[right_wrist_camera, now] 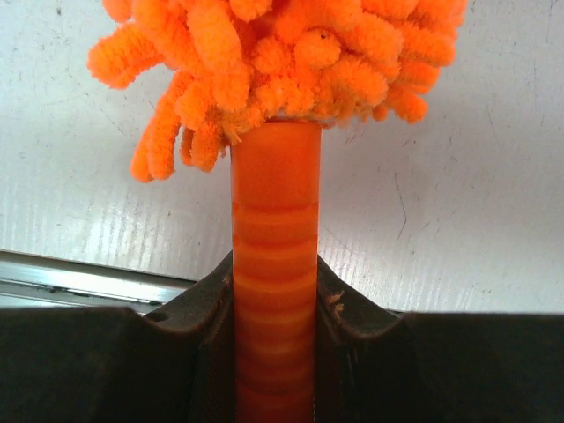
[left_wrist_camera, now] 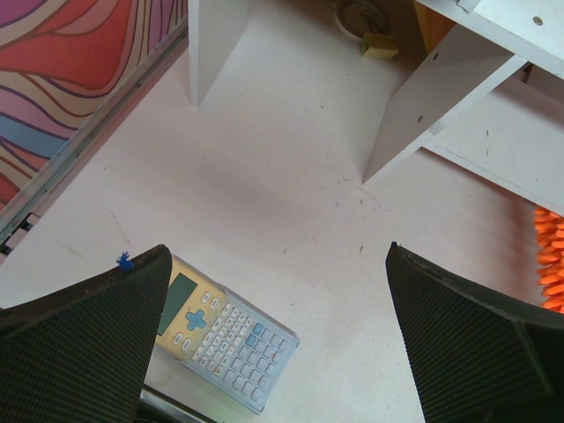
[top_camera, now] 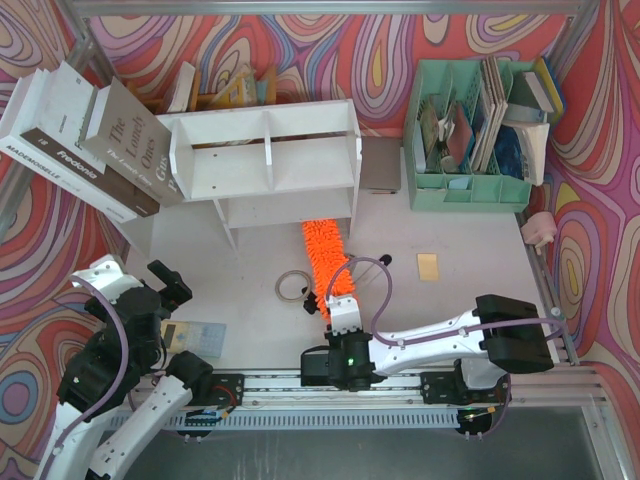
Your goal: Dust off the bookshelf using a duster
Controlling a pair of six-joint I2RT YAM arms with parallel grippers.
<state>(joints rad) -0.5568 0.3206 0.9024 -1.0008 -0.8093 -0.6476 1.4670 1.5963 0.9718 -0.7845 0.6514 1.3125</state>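
Right wrist: my right claw (right_wrist_camera: 275, 291) is clamped on the handle (right_wrist_camera: 275, 203) of the duster (right_wrist_camera: 291, 53). The jaws pinch the thin orange stem just below the fluff. The grip looks centred and the stem runs straight up between the pads.

Top view: the duster lies low over the table (top_camera: 470, 290). Its head runs from my claw toward the shelf (top_camera: 270, 150), and the far end sits at or just under the lower tier, right of the divider. I can't tell if the fluff touches the wood.

Risks from here:
- The handle is ribbed and narrow and the head is long. Any side load at the tip could twist the stem in my jaws and I'd lose the sweep angle.
- The shelf looks light and nothing braces it. My left claw (left_wrist_camera: 275, 256) is wide open, holding nothing, hovering over the calculator (left_wrist_camera: 225, 330), well apart from the shelf. A hard push could slide or tip the shelf.
- The books (top_camera: 90, 140) lean against the shelf's left end, so a shelf shift could drop them.
- The ring (top_camera: 292, 287) sits just beside the head on the left. A sideways stroke could drag it along.
- My cable (top_camera: 370, 265) loops right by the head, so it could snag on a lift or swing.
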